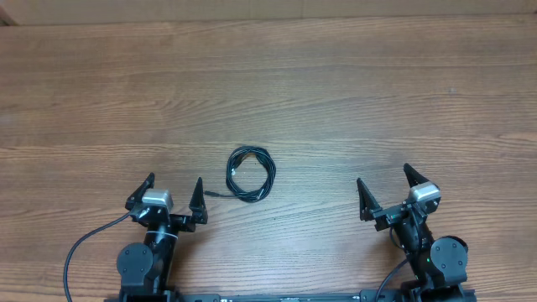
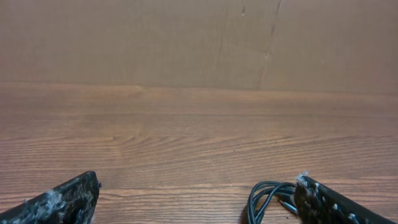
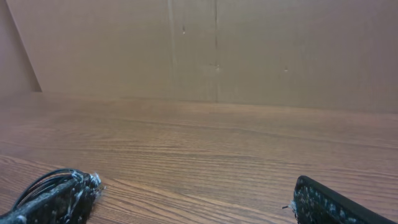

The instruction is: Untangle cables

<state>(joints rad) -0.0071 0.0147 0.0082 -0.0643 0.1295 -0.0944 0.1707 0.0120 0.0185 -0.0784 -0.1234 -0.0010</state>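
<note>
The cables point(image 1: 250, 174) lie as one small black coiled bundle on the wooden table near its middle, a plug end trailing off toward the lower left. My left gripper point(image 1: 174, 189) stands open just left of the bundle, not touching it. In the left wrist view the cables point(image 2: 268, 198) show beside the right fingertip point(image 2: 311, 194). My right gripper point(image 1: 383, 183) is open well to the right of the bundle, with nothing between its fingers. In the right wrist view a bit of the cables point(image 3: 43, 182) peeks out behind the left fingertip point(image 3: 78, 190).
The wooden table point(image 1: 268, 92) stretches away behind the bundle to a cardboard wall point(image 2: 199, 37) at its far edge. Thick black arm cables point(image 1: 80, 247) run along the near edge by both arm bases.
</note>
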